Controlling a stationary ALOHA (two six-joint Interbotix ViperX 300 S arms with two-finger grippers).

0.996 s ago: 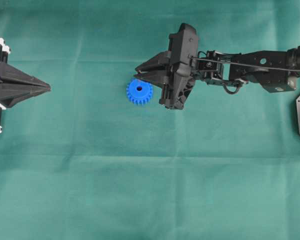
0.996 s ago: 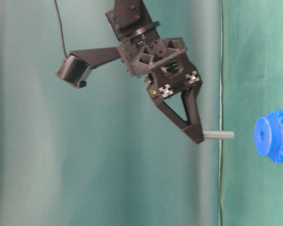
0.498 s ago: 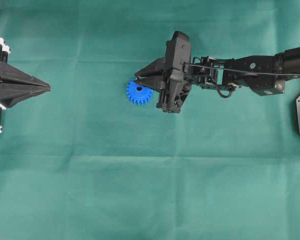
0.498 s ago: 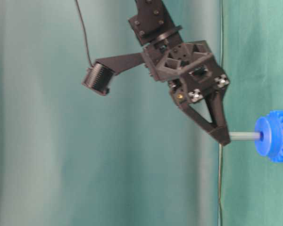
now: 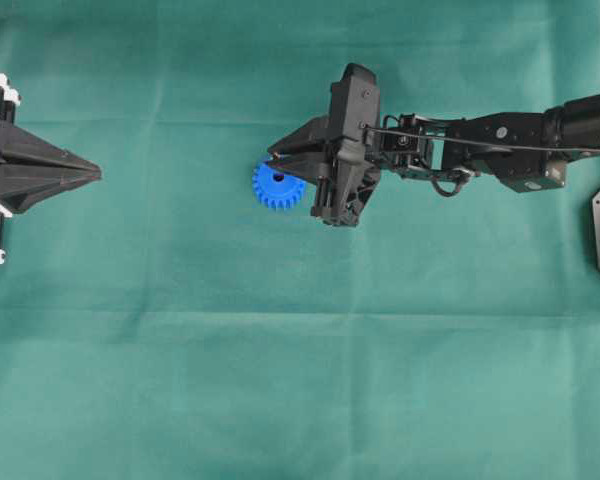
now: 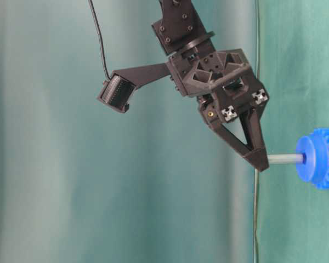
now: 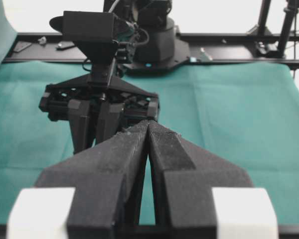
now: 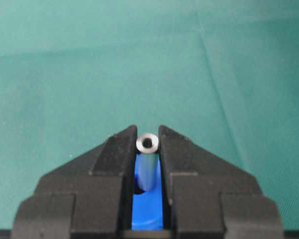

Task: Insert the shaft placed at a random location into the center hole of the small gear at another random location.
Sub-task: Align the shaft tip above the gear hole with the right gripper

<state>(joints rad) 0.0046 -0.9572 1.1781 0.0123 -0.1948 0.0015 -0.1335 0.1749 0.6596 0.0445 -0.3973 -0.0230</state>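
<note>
Overhead exterior view: the right pincer [image 5: 274, 157] reaches across the green-covered bench [image 5: 300, 380] with its tips over the upper right edge of the small gear [image 5: 278, 185], which lies flat on the cloth. The center hole [image 5: 278, 177] shows as a dark dot just below the tips. The left pincer [image 5: 97, 176] rests well apart from the gear at the far side of the bench, its two black fingers meeting in a point.

Table-level exterior view (picture turned on its side, bench surface at right): the right pincer [image 6: 259, 163] pinches one end of the shaft [image 6: 285, 158]. The shaft runs straight from the tips to the gear's raised hub [image 6: 305, 159], its far end meeting the hub face at the middle; how deep it sits cannot be told.

Left wrist-mounted view: the left pincer [image 7: 148, 124] is pressed together, pads touching at the tip, holding nothing. The right arm's wrist assembly [image 7: 99, 109] stands beyond it.

Right wrist-mounted view: the right pincer [image 8: 147, 130] clamps the shaft [image 8: 147, 164] between its two fingers; the shaft's near end shows as a shiny ring. Blue gear plastic [image 8: 147, 211] fills the gap beneath the shaft.
</note>
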